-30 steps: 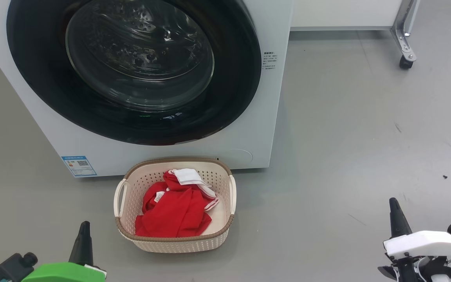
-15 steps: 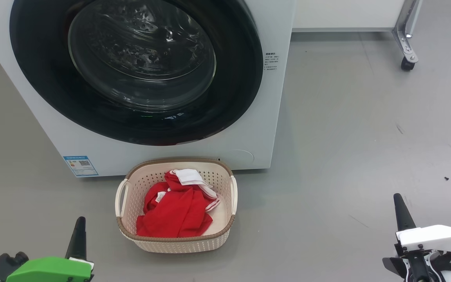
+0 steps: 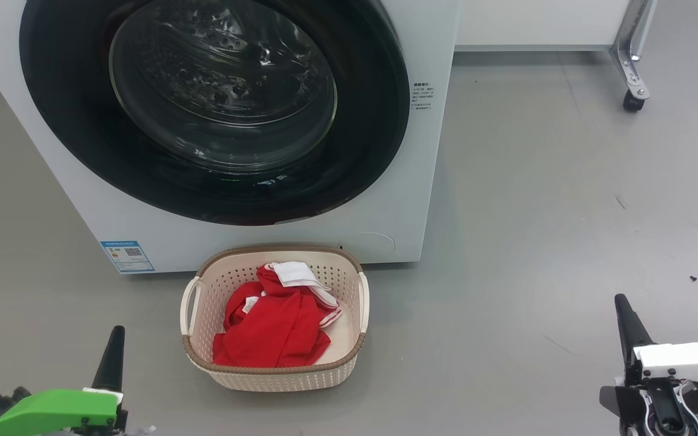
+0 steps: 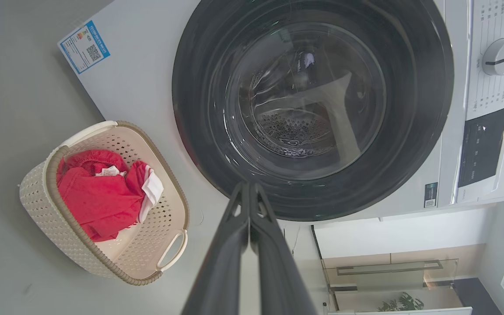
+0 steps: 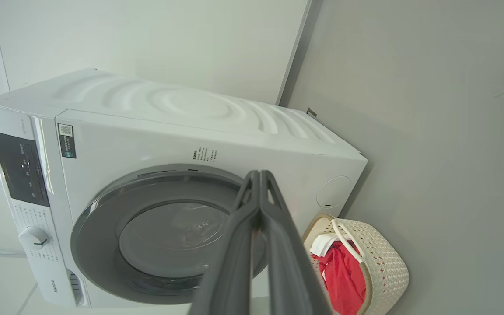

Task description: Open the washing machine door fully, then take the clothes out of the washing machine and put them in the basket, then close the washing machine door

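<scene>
The white washing machine [image 3: 409, 181] fills the upper left of the head view, and its black-rimmed glass door [image 3: 216, 103] lies flat against the front, closed. On the floor right in front stands the cream basket [image 3: 276, 372] with the red clothes [image 3: 273, 330] lying inside. My left gripper [image 3: 113, 342] sits low at the bottom left, shut and empty, well clear of the basket. Far off at the bottom right, my right gripper [image 3: 623, 312] is also shut and empty. Both wrist views show the fingers pressed together: left gripper [image 4: 249, 188], right gripper [image 5: 260, 175], with the door [image 4: 313, 100], basket [image 4: 59, 210] and clothes [image 5: 344, 275] beyond.
Grey floor spreads wide to the right of the machine. A white cabinet on a metal leg with a caster [image 3: 632, 100] stands at the back right. A blue sticker [image 3: 126, 255] marks the machine's lower left front. Control panel and dial [image 4: 501, 57] are on the machine's top strip.
Both grippers have moved slightly apart in the head view, the left to the left and the right to the right. The view has shifted slightly. Door, basket and clothes are unmoved.
</scene>
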